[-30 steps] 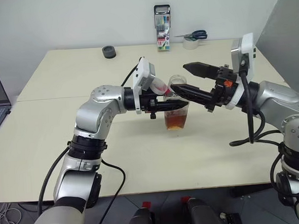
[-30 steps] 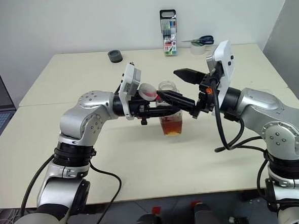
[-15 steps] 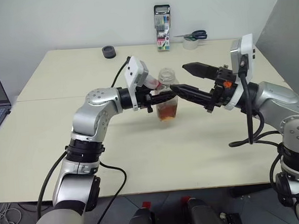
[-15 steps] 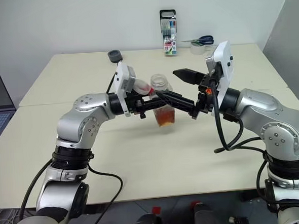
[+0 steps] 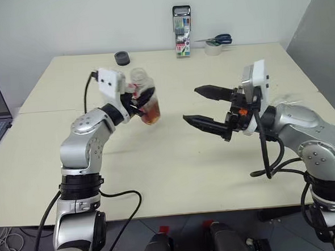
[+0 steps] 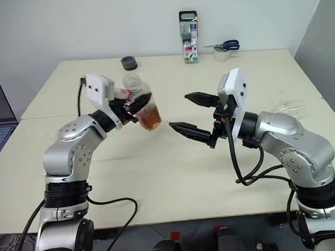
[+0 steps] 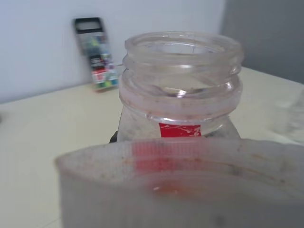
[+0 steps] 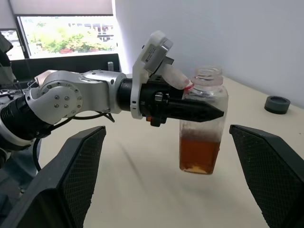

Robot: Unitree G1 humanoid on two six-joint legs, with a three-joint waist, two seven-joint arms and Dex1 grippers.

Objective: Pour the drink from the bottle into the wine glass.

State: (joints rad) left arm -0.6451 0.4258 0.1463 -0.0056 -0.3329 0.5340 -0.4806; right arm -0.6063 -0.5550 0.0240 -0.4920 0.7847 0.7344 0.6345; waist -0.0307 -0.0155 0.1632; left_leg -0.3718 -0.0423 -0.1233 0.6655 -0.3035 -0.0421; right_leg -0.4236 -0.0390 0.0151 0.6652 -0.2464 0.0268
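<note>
- The left gripper (image 5: 146, 96) is gripping the uncapped bottle (image 5: 145, 100) above the tabletop's (image 5: 175, 159) far-left area — probably upright to keep the drink (image 8: 199, 153) in.
- The right gripper (image 5: 203, 106) is hanging spread and empty near the middle.

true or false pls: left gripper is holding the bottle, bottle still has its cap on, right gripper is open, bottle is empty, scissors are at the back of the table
1. The left gripper is shut on the bottle. True.
2. The bottle has its cap on. False: its wide mouth is open, with no cap on it.
3. The right gripper is open and holds nothing. True.
4. The bottle is empty. False: reddish-brown drink fills its lower part.
5. The scissors lie at the back of the table. True, on a roll of tape, beside a pack of markers.
</note>
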